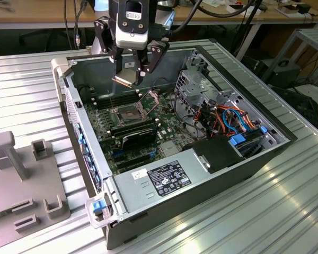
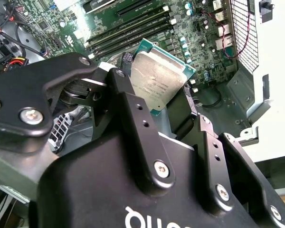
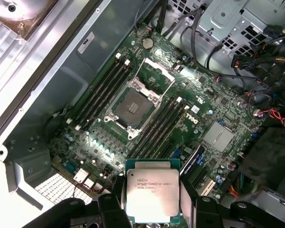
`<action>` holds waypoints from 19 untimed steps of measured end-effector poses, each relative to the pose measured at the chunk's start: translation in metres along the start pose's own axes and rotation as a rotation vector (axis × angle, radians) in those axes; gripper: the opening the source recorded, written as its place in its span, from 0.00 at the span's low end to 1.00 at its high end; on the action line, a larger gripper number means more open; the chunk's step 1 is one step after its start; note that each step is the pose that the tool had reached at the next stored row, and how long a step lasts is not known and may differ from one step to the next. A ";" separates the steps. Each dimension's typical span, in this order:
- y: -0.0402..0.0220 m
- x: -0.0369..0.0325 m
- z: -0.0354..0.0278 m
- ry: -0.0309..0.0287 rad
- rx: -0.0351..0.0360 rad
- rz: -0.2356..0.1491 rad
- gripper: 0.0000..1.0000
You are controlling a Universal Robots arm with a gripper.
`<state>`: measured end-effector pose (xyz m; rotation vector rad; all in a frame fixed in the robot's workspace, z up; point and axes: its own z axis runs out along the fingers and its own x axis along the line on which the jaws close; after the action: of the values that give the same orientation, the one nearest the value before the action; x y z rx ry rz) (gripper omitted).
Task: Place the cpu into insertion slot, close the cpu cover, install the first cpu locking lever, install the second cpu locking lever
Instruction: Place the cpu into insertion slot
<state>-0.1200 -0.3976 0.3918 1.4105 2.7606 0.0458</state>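
My gripper (image 1: 133, 71) hangs above the open computer case, shut on the cpu (image 1: 125, 79), a flat square chip with a silvery top. In both wrist views the cpu (image 3: 152, 194) (image 2: 156, 80) sits clamped by its edges between the black fingers (image 3: 115, 209). Below and apart from it, the insertion slot (image 3: 132, 108) (image 1: 128, 114) lies uncovered on the green board, its dark centre showing. The cpu cover (image 3: 156, 71) (image 1: 150, 100) stands swung up at the slot's far side.
Long black memory slots (image 3: 102, 90) flank the socket on both sides. A black card (image 1: 133, 135) sits just in front of it and a power supply (image 1: 169, 177) nearer still. Cables and drive cages (image 1: 228, 119) fill the case's right. A grey fixture (image 1: 21, 180) stands on the ribbed table.
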 end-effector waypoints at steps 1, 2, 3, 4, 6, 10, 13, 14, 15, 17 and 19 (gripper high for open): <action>0.0000 0.0000 0.0000 -0.0001 0.0001 0.003 0.55; 0.0000 0.0000 0.0000 -0.0002 0.0001 0.006 0.55; 0.0000 0.0000 0.0000 -0.0004 0.0002 0.009 0.55; 0.0000 0.0000 0.0000 -0.0005 0.0003 0.012 0.55; 0.0000 0.0000 0.0000 -0.0008 0.0004 0.018 0.55; 0.0000 0.0000 0.0000 -0.0017 0.0009 0.038 0.55; 0.0000 0.0000 0.0000 -0.0021 0.0011 0.046 0.55; 0.0000 0.0000 0.0000 -0.0022 0.0011 0.049 0.55; 0.0000 0.0000 0.0000 -0.0023 0.0012 0.052 0.55; 0.0000 0.0000 0.0000 -0.0027 0.0014 0.059 0.55; 0.0000 0.0000 0.0000 -0.0029 0.0015 0.065 0.55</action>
<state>-0.1200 -0.3977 0.3918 1.4989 2.7126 0.0438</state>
